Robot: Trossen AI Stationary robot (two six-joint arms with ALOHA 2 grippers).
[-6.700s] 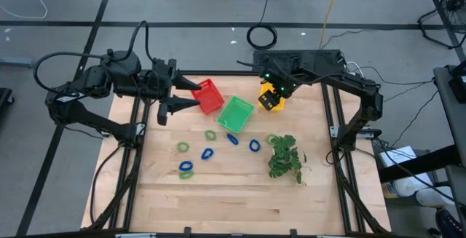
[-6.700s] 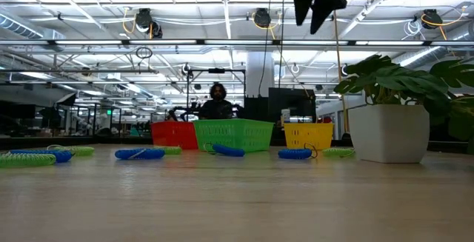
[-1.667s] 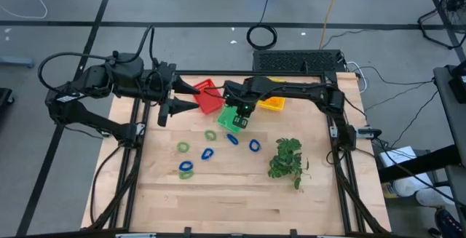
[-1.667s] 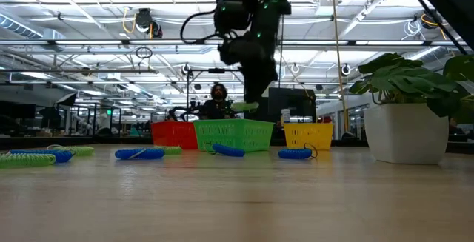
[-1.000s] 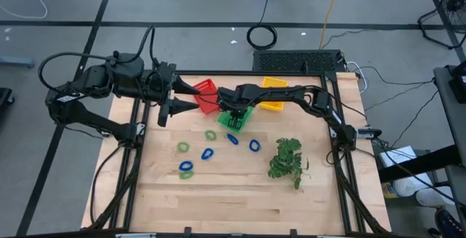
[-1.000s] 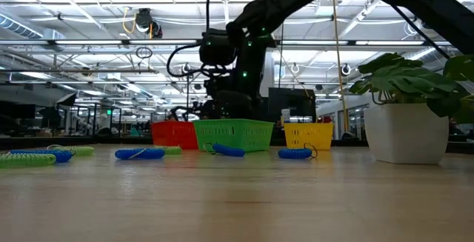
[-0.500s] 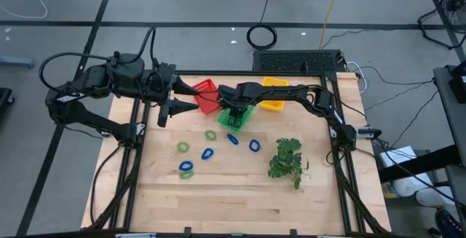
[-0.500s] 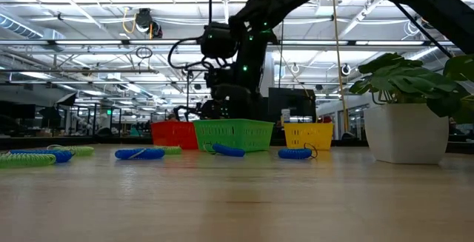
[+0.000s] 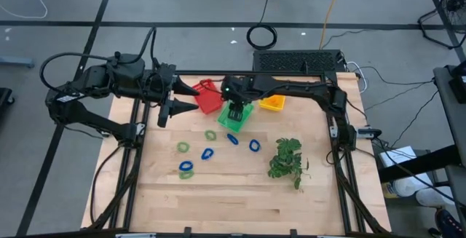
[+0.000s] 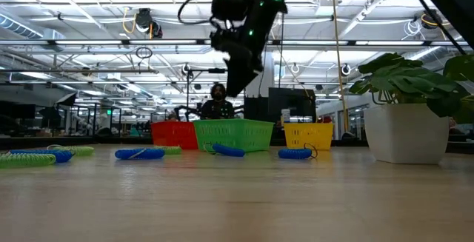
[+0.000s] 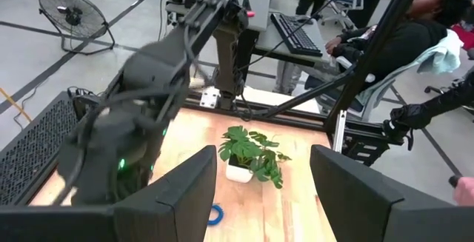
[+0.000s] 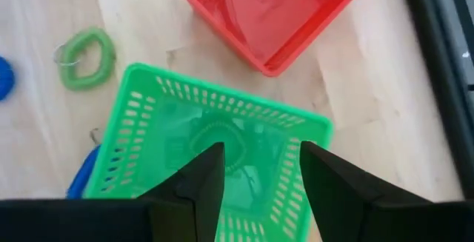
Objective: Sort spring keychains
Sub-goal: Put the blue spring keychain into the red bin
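My right gripper (image 9: 234, 112) hangs open above the green basket (image 9: 237, 116), fingers pointing down; it touches nothing. In the right wrist view a green spring keychain (image 12: 222, 150) lies on the green basket's floor (image 12: 159, 135), between my open fingers. The red basket (image 9: 208, 96) and the yellow basket (image 9: 273, 103) flank it. More keychains lie flat on the table: green ones (image 9: 210, 135) (image 9: 183, 147) and blue ones (image 9: 207, 153) (image 9: 231, 139) (image 9: 254, 145). My left gripper (image 9: 196, 97) waits open beside the red basket, off the table.
A leafy plant sprig in a white pot (image 9: 285, 158) stands on the table's right side. A blue and a green keychain (image 9: 186, 169) lie together on the table's left side. The three baskets stand in a row at the far edge (image 10: 233, 135). A person sits beyond the table (image 10: 217, 103).
My right gripper was low in the green basket a second ago and has risen straight up above its rim. The baskets and the keychains on the table have stayed put.
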